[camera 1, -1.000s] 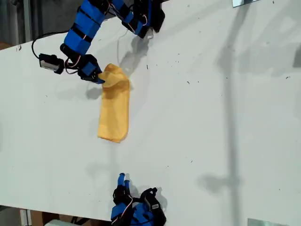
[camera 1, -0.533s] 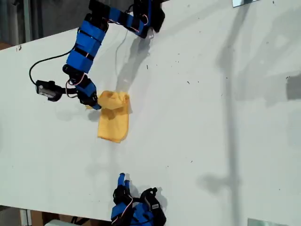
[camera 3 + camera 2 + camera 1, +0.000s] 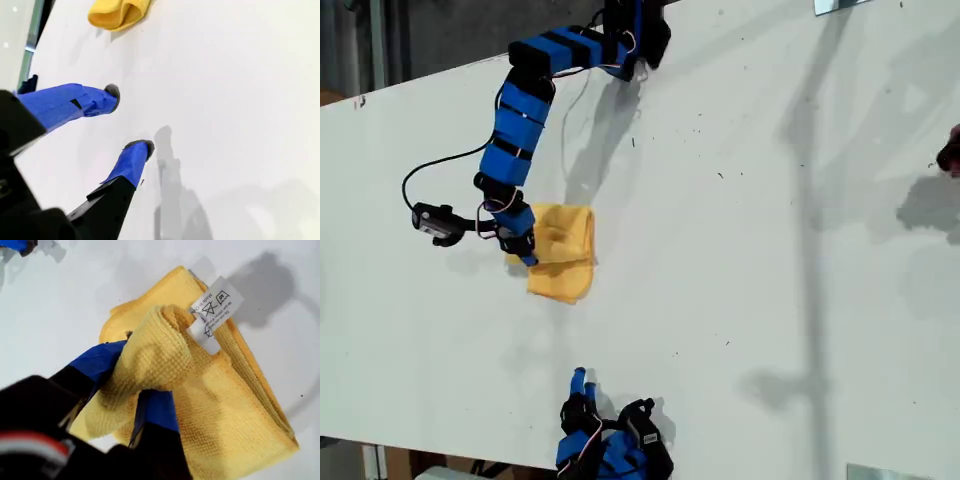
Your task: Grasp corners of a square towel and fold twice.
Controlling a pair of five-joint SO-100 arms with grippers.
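My first hand (image 3: 131, 390) is clamped on a bunched corner of the soft yellow-orange terry towel (image 3: 230, 405), carrying it over the folded layers, white care tag (image 3: 212, 310) up. I judge it should lay the corner edge-to-edge before letting go. The towel lies on the white bench (image 3: 770, 250); my second hand (image 3: 131, 119) hangs apart, empty, well away.

Pinching a bunched fold of towel (image 3: 220, 405) between blue fingers (image 3: 155, 407) of my first gripper (image 3: 131, 385); white label (image 3: 214, 312) lying just beyond.
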